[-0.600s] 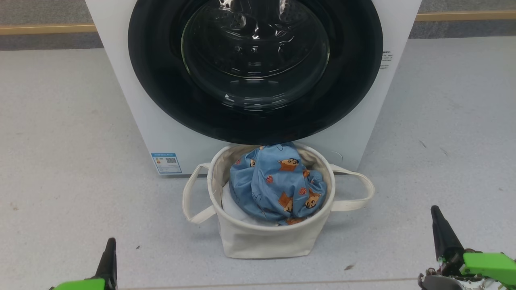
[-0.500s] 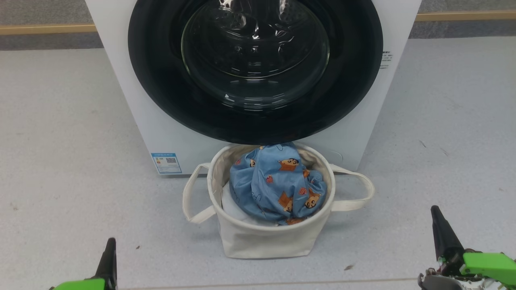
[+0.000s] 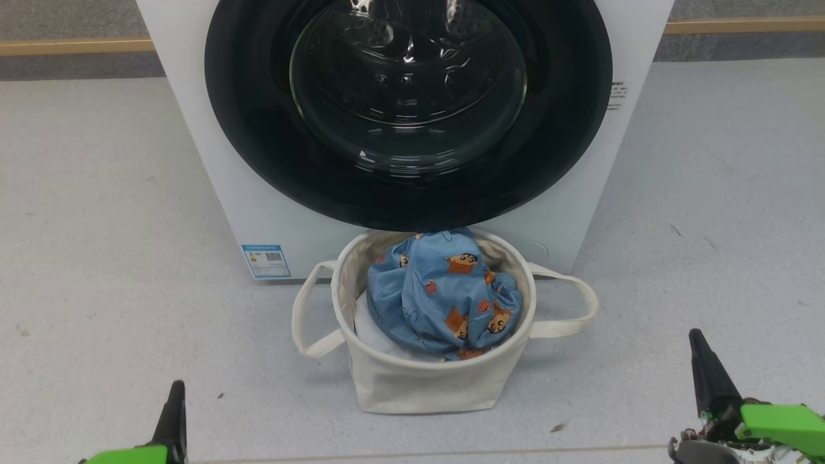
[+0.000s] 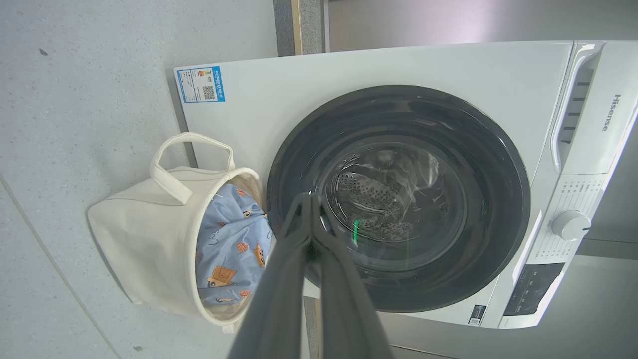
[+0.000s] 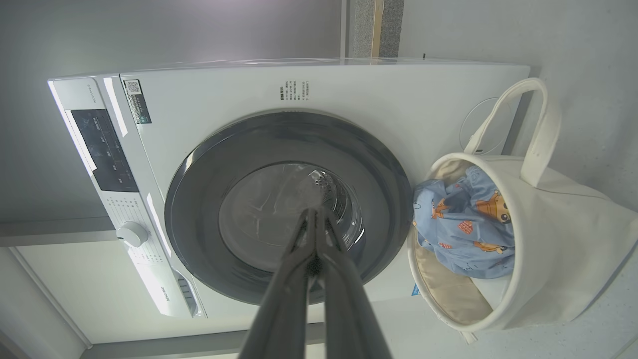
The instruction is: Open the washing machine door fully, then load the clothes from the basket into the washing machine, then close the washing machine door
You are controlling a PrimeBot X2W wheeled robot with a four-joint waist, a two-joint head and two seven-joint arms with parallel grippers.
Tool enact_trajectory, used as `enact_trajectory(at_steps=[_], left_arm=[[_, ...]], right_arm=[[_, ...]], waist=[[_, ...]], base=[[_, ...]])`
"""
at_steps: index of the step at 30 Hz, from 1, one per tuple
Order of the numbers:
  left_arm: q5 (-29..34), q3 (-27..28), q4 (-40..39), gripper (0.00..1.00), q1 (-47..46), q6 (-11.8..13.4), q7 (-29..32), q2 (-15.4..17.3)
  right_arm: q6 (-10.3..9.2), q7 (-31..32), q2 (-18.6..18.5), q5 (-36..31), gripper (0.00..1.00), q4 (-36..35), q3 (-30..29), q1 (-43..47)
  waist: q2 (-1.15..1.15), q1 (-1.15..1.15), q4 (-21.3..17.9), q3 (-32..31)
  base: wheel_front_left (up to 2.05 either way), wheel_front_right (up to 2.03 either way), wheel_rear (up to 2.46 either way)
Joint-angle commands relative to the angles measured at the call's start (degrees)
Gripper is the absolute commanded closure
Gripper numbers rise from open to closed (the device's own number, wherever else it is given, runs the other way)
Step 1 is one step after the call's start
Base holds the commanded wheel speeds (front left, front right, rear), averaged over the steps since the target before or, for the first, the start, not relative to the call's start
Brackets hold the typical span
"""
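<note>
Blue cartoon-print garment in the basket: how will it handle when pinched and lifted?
Probably floppy: the blue garment lies crumpled in folds, so it should drape and hang when lifted. Likely light: the cloth looks thin. It rests on white fabric in the soft basket, so pulling might drag that along.

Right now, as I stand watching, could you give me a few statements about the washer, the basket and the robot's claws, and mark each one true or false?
1. The washing machine door is shut. True.
2. The basket stands on the floor right in front of the washing machine. True.
3. The basket is empty. False: light blue clothes with brown cartoon prints lie in it.
4. Both claws are wide open. False: the left claw and the right claw each have their fingers pressed together, holding nothing.
</note>
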Motion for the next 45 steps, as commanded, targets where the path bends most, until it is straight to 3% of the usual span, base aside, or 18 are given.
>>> enact_trajectory(at_steps=[1, 45], left_arm=[[0.2, 2.1, -1.6, 1.0, -2.4, -0.4, 0.5, 0.5], [0.2, 2.1, -1.6, 1.0, -2.4, -0.4, 0.5, 0.5]], right_arm=[[0.02, 0.5, -0.4, -0.2, 1.0, -2.0, 1.1, -2.9], [0.02, 0.5, -0.4, -0.2, 1.0, -2.0, 1.1, -2.9]], waist=[[0.0, 0.0, 0.0, 0.0], [0.0, 0.0, 0.0, 0.0]], base=[[0.0, 0.0, 0.0], [0.0, 0.0, 0.0]])
